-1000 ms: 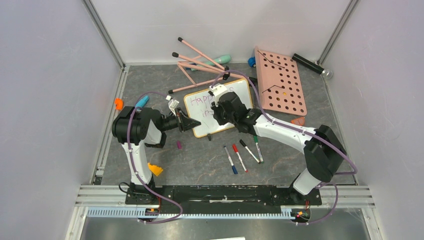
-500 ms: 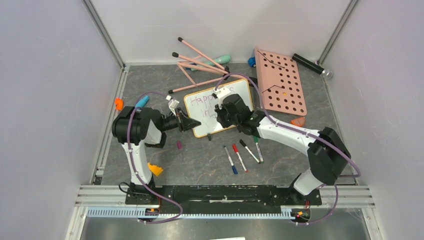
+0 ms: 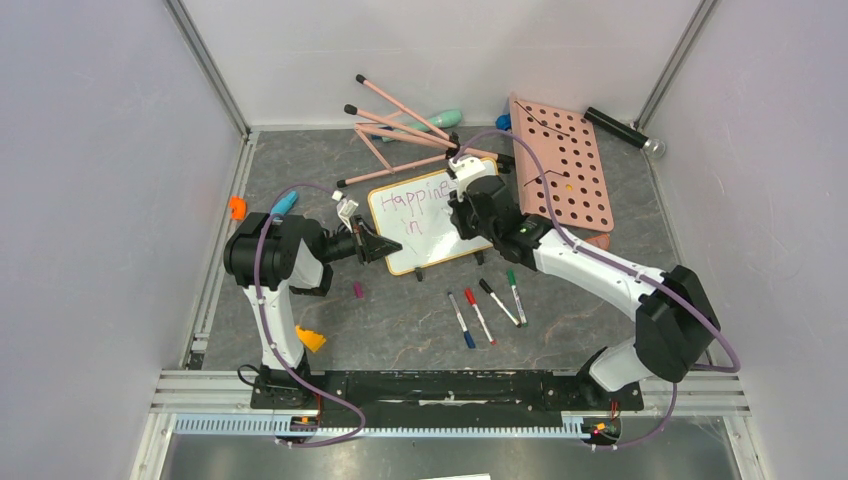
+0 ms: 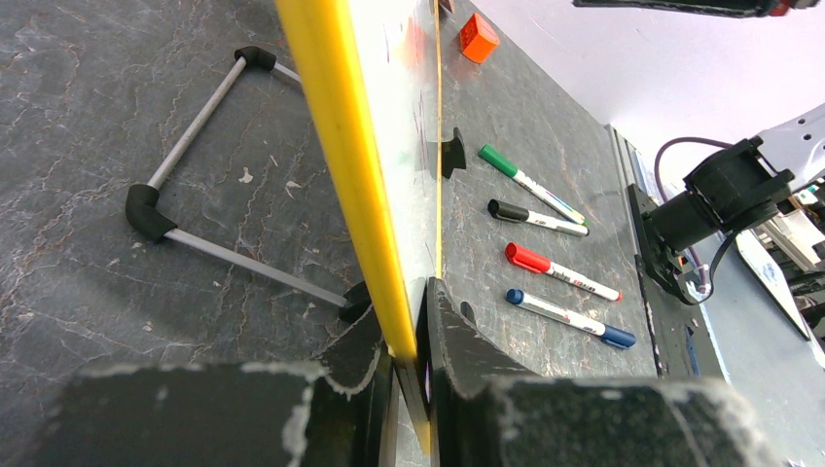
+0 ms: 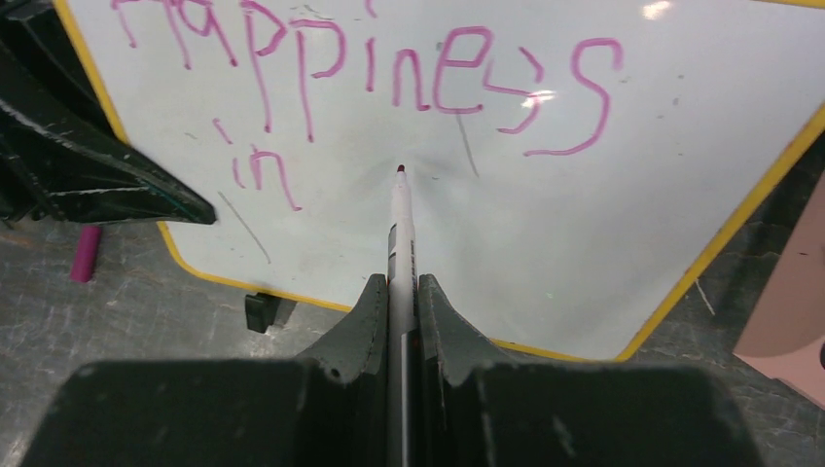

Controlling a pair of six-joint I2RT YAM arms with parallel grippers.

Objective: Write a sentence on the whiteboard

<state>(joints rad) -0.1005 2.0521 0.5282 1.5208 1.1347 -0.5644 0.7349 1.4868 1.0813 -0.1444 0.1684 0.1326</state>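
The whiteboard [image 3: 440,243] stands tilted on its small black feet at mid-table. The sentence [image 3: 420,195] on it is in purple-pink; in the right wrist view it reads "Happiness" [image 5: 370,68] with "in" [image 5: 258,170] below. My left gripper [image 3: 385,248] is shut on the board's left edge, and the left wrist view shows the yellow rim [image 4: 340,146] between its jaws [image 4: 409,311]. My right gripper [image 3: 468,218] is over the board's right half. It is shut [image 5: 401,287] on a marker [image 5: 402,224] whose tip is at the white surface, right of "in".
Green [image 3: 515,285], black [image 3: 497,300], red [image 3: 479,315] and blue [image 3: 461,320] markers lie in front of the board. A purple cap [image 3: 358,290] lies left of them. The pink board with holes [image 3: 560,165] is at right, and pink sticks [image 3: 400,130] are behind.
My right gripper has moved with the marker to the right and farther back across the board, uncovering more of the writing. The left gripper and the board have not moved.
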